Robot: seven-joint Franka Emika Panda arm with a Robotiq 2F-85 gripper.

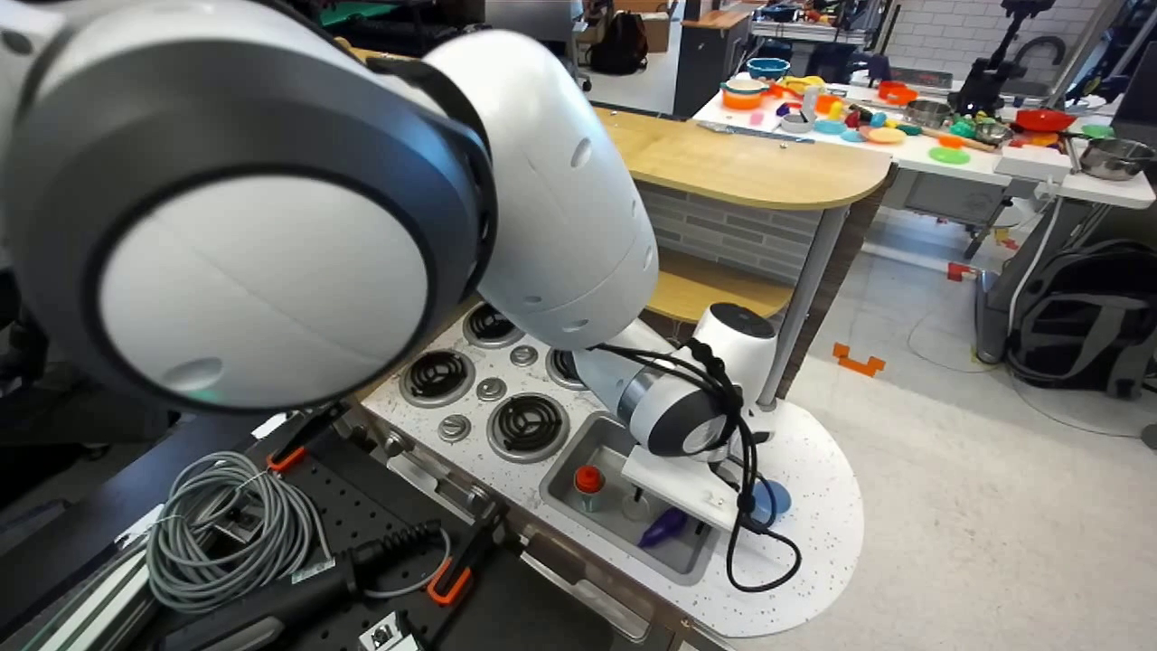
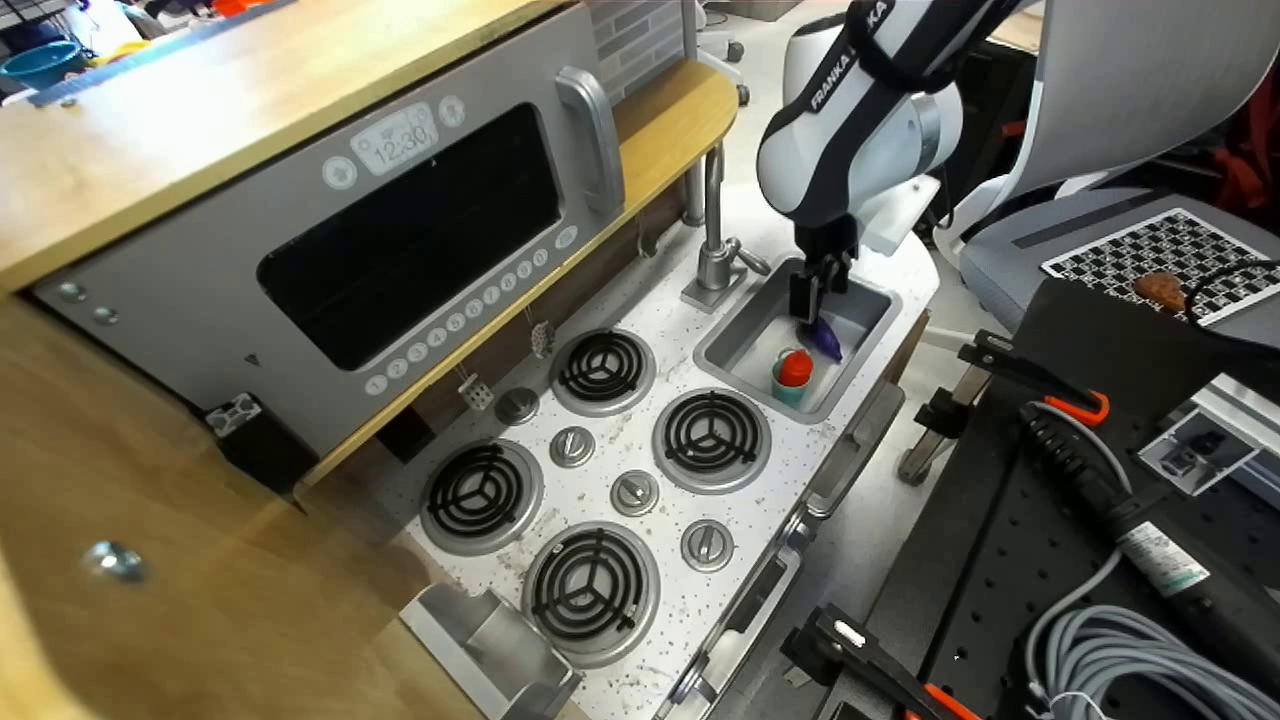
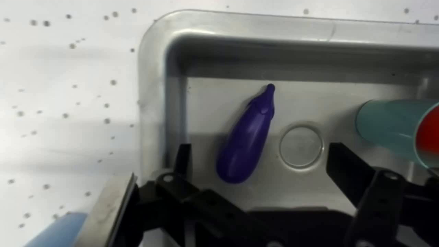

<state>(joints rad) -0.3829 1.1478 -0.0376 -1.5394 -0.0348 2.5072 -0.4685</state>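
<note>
Now you have the end effector empty, fingers wide apart. Below it, in the sink, the purple eggplant lies with its long axis mostly crosswise to the line joining your fingertips; farther off, past one finger, stands a teal cup.

A glossy, plastic-looking eggplant gleams in a metallic sink. The wrist view's three-o'clock cup looks smooth.
</note>
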